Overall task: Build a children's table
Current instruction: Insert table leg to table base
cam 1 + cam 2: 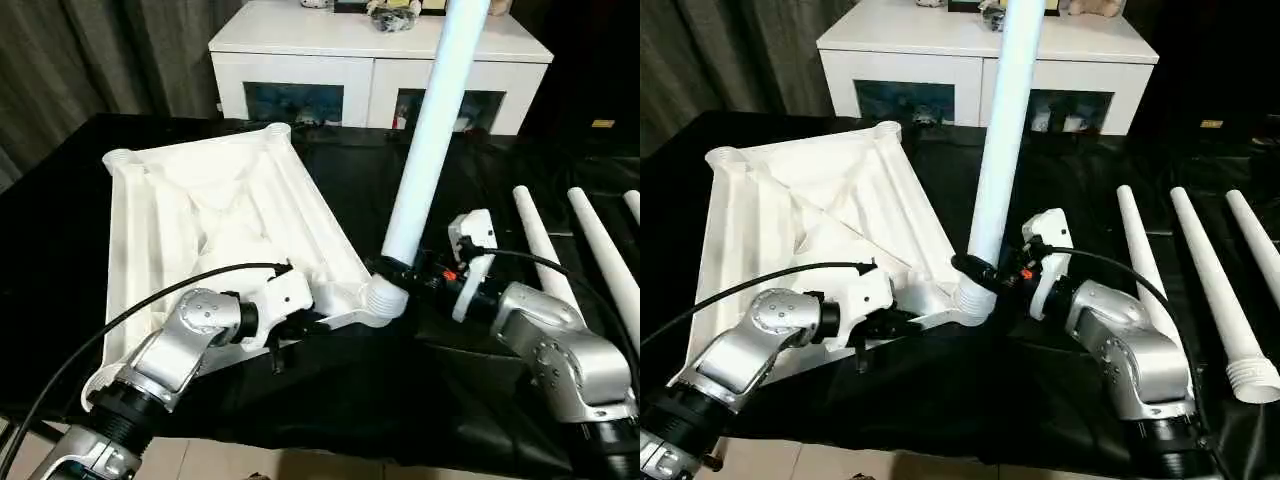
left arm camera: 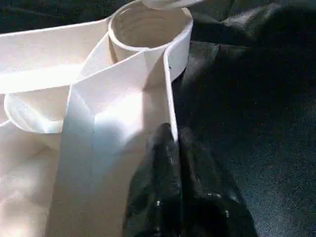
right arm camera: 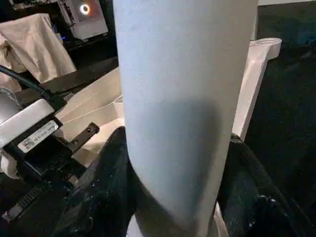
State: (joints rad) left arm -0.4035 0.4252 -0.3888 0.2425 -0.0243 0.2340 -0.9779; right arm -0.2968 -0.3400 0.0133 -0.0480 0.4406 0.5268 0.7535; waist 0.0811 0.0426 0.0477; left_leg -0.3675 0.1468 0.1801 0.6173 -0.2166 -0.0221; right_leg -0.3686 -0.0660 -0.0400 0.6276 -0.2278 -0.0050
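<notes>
White plastic tabletop (image 1: 215,225) lies underside-up on the black cloth (image 1: 340,400), ribs showing, round sockets at its corners. One leg (image 1: 430,130) is held just above the near corner socket (image 1: 383,298) on the robot's right side of the top, its long axis nearly upright, leaning slightly toward the white cabinet (image 1: 375,65) behind.

Right gripper (image 1: 985,270) is pinched around that leg just above the socket; in the right wrist view the black fingers (image 3: 106,177) sit either side of the tube, touching it. Left gripper (image 2: 173,168) is pressed together on the tabletop's near rim, one finger each side of the thin wall, close beside the same socket; it appears to steady the top.

Three more legs (image 1: 1205,285) lie flat on the cloth further to the right, roughly parallel, running away from the robot, well apart from the tabletop. The right arm is the nearer one to them.

Judgement: the leg is not yet seated. What counts next is the leg's axis lining up with the socket's, straight down, so it can be pushed or twisted home. Far corner sockets (image 1: 118,157) are unfilled.
</notes>
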